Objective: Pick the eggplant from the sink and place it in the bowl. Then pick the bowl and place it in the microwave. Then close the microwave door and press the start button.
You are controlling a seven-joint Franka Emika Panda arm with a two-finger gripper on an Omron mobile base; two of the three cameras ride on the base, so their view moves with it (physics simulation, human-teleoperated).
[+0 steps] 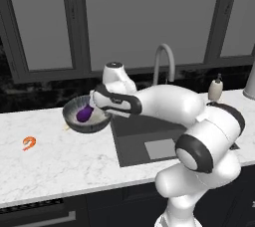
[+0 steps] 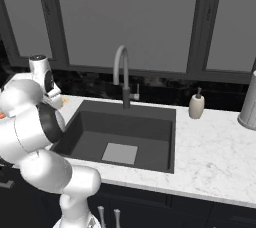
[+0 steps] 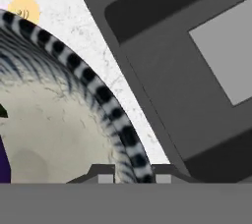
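Observation:
The dark ribbed bowl stands on the white marble counter just left of the sink. The small purple eggplant lies inside it on the pale speckled bottom. My gripper reaches down at the bowl's right side. In the hand view the striped rim of the bowl runs down between the two finger tips, and the gripper is shut on it. A sliver of the eggplant shows at the left edge there. The microwave and its door are out of view.
An orange shrimp lies on the counter at the left. The curved faucet rises behind the sink, and a soap dispenser stands to its right. Dark windows line the back wall.

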